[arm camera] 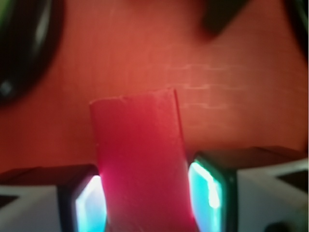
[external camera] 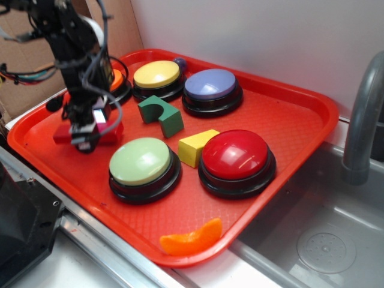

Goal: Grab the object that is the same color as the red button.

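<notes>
Buttons crowd a red tray (external camera: 300, 114) beside a steel sink (external camera: 318, 240); the red button (external camera: 235, 155) sits near right. At the tray's left, the gripper (arm camera: 147, 198) pinches the red block (arm camera: 140, 164) between both fingers.

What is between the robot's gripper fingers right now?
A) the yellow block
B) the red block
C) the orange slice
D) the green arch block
B. In the wrist view the red block sits between the two fingers of the gripper; in the exterior view the gripper is down over the red block at the tray's left, away from the yellow block, green arch block and orange slice.
</notes>
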You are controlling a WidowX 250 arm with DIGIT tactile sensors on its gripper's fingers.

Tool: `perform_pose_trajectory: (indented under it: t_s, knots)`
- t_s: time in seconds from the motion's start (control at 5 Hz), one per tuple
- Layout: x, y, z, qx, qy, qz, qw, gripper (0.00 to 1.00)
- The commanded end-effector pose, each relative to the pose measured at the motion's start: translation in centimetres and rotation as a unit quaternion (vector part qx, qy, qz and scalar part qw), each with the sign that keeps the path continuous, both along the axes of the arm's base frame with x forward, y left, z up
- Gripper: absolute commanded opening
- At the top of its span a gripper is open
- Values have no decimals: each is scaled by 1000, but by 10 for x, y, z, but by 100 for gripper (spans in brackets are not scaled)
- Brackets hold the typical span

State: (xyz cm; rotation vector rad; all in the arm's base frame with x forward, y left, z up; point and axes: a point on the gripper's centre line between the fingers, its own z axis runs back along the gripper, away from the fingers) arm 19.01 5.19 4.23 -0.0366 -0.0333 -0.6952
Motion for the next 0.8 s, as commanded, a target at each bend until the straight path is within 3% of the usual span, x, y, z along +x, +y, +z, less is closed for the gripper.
perform_pose_trajectory:
  t_s: [0.0,0.2,0.4,0.6]
  knots:
    - [25,-22,81,40,5,180,983,0]
    - [31,-21,120,7,2,253,967,0]
    - [32,-22,152,-5,-33,293,956,0]
    - [34,-17,150,-24,-22,317,948,0]
